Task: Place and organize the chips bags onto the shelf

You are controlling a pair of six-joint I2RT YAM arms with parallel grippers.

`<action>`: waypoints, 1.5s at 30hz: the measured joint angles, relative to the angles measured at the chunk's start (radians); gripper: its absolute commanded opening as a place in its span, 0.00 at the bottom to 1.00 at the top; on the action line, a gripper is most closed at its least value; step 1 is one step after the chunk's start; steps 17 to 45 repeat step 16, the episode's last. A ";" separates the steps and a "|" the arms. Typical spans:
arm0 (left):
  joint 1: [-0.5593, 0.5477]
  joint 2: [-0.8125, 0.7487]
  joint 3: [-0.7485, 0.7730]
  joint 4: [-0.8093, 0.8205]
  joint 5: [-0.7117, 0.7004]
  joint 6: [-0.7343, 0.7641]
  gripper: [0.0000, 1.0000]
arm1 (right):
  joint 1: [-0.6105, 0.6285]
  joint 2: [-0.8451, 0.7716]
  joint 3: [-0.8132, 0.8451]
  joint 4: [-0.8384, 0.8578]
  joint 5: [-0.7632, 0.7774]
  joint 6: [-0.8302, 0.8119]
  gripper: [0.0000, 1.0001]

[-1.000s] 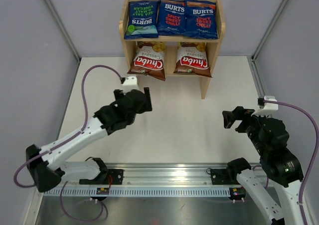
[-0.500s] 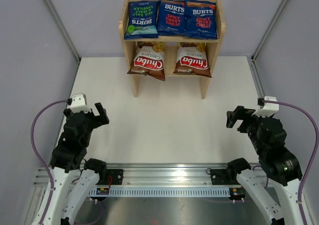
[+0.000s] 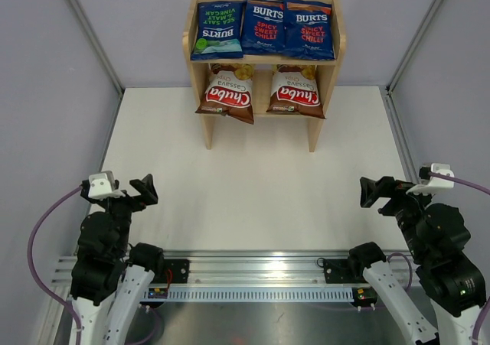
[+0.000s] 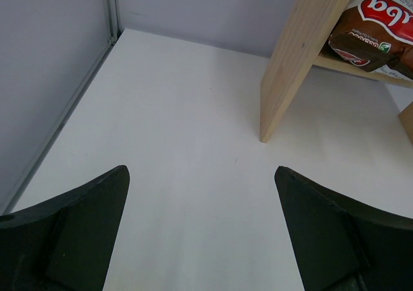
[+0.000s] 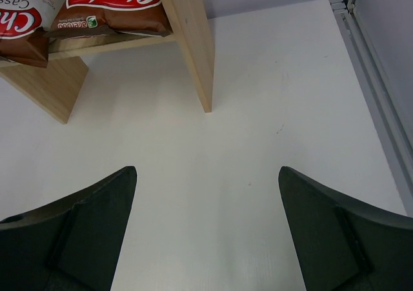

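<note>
The wooden shelf [image 3: 338, 50] stands at the back of the table. Its top tier holds three dark blue BURTS bags: a green-accented one [image 3: 217, 29] on the left and two orange-topped ones [image 3: 262, 25] [image 3: 309, 28]. Its lower tier holds two brown Chuba bags [image 3: 227, 94] [image 3: 296, 92]. One Chuba bag shows in the left wrist view [image 4: 381, 23] and two in the right wrist view [image 5: 113, 7] [image 5: 22, 26]. My left gripper [image 3: 143, 190] [image 4: 201, 175] is open and empty, raised at the near left. My right gripper [image 3: 377, 191] [image 5: 206, 175] is open and empty at the near right.
Grey walls enclose the white table [image 3: 253, 177] on the left, right and back. A metal rail [image 3: 253, 272] with the arm bases runs along the near edge. The shelf's wooden legs [image 4: 297, 65] [image 5: 193, 46] stand on the table ahead of both grippers.
My left arm has drawn back from in front of the shelf to the near left, folding up by its base. My right arm has pulled back slightly toward the near right. The bags have not moved.
</note>
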 measured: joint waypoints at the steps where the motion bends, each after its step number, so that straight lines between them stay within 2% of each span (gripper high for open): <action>1: 0.000 0.000 -0.005 0.002 0.000 0.000 0.99 | 0.000 -0.005 0.000 -0.003 -0.002 -0.002 0.99; 16: 0.000 0.000 -0.013 0.003 0.001 0.002 0.99 | 0.000 -0.057 -0.077 0.063 -0.018 0.010 0.99; 45: 0.000 0.000 -0.013 0.003 0.001 0.002 0.99 | 0.000 -0.057 -0.077 0.063 -0.018 0.010 0.99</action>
